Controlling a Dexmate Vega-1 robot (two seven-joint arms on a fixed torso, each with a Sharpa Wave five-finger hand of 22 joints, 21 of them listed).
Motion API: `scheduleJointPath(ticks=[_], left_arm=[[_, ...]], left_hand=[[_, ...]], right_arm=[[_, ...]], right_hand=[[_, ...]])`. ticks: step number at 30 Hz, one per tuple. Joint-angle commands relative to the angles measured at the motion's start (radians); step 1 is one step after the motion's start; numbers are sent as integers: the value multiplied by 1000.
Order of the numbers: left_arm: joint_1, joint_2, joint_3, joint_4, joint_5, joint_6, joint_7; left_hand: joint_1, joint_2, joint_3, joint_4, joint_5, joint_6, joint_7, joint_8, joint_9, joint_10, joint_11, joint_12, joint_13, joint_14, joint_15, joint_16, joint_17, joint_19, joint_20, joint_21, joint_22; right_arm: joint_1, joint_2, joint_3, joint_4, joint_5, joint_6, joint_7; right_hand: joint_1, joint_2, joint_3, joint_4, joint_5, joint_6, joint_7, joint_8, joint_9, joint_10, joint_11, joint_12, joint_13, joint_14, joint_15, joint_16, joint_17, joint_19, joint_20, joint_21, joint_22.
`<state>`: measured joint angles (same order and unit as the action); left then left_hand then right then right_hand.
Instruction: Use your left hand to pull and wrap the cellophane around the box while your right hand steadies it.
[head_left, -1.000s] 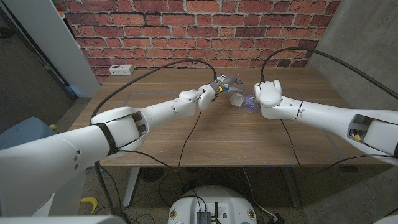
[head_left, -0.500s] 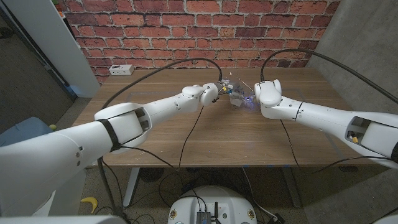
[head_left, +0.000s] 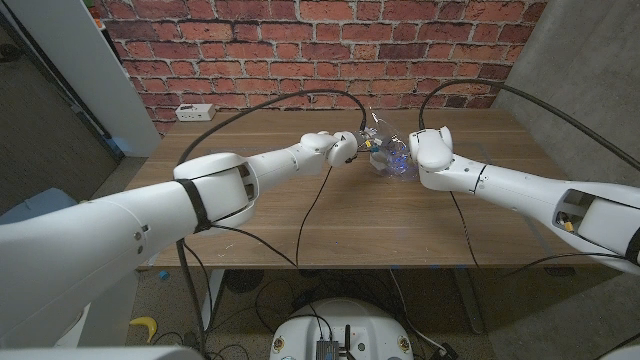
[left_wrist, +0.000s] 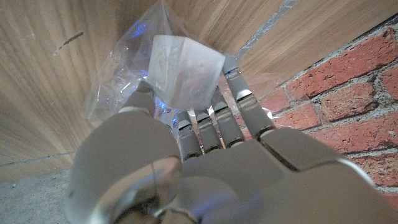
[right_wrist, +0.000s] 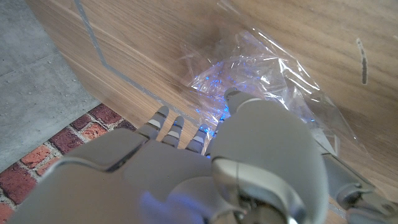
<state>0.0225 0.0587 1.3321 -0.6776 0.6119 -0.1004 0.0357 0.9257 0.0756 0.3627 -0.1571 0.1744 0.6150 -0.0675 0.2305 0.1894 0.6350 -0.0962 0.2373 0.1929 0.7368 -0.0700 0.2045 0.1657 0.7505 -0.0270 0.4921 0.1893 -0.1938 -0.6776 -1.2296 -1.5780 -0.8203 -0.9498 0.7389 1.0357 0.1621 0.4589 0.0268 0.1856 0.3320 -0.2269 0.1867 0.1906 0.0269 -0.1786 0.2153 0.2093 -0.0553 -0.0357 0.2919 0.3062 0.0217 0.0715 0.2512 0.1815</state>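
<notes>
Cellophane (left_wrist: 127, 68) is held by left hand (head_left: 343, 148); right hand (head_left: 432, 150), at its 3 o'clock, presses film; a hard pull may tear film

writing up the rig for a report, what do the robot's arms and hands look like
Both arms have glossy white rounded shells. The left arm has a black band at a joint, and black cables loop from each wrist. The left hand and right hand are pale grey with segmented fingers and darker joints.
</notes>
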Motion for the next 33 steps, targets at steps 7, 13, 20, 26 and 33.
scheduleJointPath(ticks=[7,13,20,26,33], left_arm=[[63,124,-56,-238,12,87,45],[146,199,-146,-365,3,88,199],[214,235,-211,-430,11,48,343],[262,257,-261,-470,15,15,440],[299,281,-297,-530,29,45,443]], left_hand=[[-182,8,-59,90,-1,-228,-49,-59,-1,-219,51,-59,12,-254,31,-33,15,-301,185,-126,2],[-266,-3,-87,107,0,-353,-68,-58,-3,-359,65,-54,14,-392,72,-32,16,-424,215,-190,4],[-289,-4,-93,108,0,-411,-71,-60,-3,-401,72,-52,15,-441,85,-33,17,-473,222,-215,5],[-299,-5,-95,110,0,-413,-68,-54,-3,-396,76,-44,16,-450,88,-29,17,-483,224,-221,5],[-305,-5,-97,110,0,-419,-67,-53,-3,-394,72,-40,16,-452,89,-27,17,-486,222,-224,6]], right_arm=[[-17,12,26,12,-36,14,17],[-27,7,36,3,-43,20,17],[-37,2,43,-17,-65,6,30],[-53,-12,59,-52,-80,-8,36],[-108,-43,115,-127,-85,-24,-39]], right_hand=[[-1,9,1,-12,8,7,3,6,3,6,-3,3,1,3,-41,-2,-1,9,1,-1,-1],[4,12,2,-21,10,6,3,5,3,3,-3,1,0,3,-40,-3,-5,10,1,-3,-1],[9,13,2,-30,11,3,4,4,3,1,-2,0,0,1,-39,-6,-9,12,3,-4,-1],[11,4,-4,-44,12,-8,4,0,2,-5,4,-4,0,-1,-33,-10,-16,15,9,-5,-1],[-60,-13,-52,-20,8,-43,6,-6,2,-14,20,-7,0,-2,-21,-16,-26,22,25,-12,-1]])
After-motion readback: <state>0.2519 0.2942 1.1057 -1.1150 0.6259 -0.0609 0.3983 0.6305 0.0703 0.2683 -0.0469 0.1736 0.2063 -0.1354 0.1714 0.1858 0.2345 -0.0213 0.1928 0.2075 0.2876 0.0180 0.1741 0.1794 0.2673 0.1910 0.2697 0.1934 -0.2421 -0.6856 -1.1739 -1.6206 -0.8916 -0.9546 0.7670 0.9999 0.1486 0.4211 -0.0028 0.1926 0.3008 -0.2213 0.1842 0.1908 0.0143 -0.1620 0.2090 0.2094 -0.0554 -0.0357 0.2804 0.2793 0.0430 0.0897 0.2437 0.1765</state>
